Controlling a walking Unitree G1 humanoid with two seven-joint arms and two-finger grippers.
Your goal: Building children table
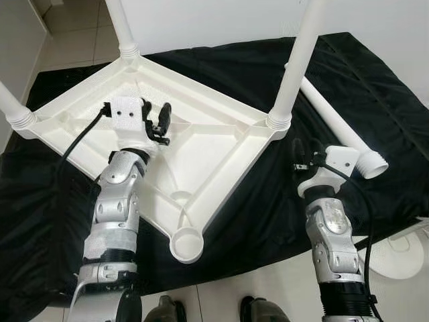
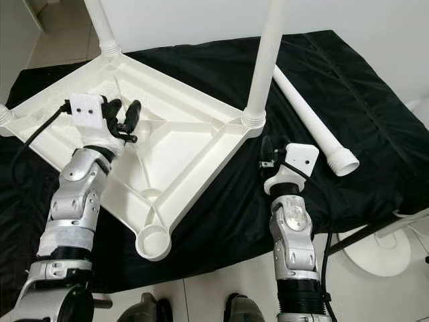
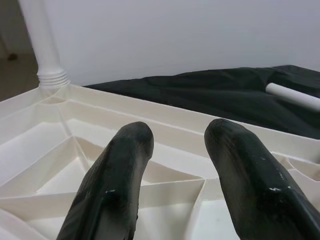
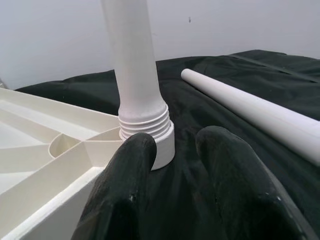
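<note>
A white plastic table top (image 1: 221, 144) lies upside down on a black cloth (image 1: 268, 208). Three white legs stand screwed into its corners: one at the far corner (image 1: 123, 27), one at the left (image 1: 10, 104), one at the right (image 1: 298, 60). The near corner socket (image 1: 188, 243) holds nothing. A loose white leg (image 1: 335, 121) lies on the cloth to the right, threaded end toward me. My left gripper (image 1: 157, 121) hovers open over the ribbed underside (image 3: 60, 165). My right gripper (image 1: 305, 157) is open just in front of the right leg's base (image 4: 145, 125), holding nothing.
The cloth covers a low surface whose front edge runs just ahead of my feet (image 1: 255, 310). A round white base (image 1: 402, 258) stands on the tiled floor at the right. A white wall (image 2: 201, 20) rises behind the cloth.
</note>
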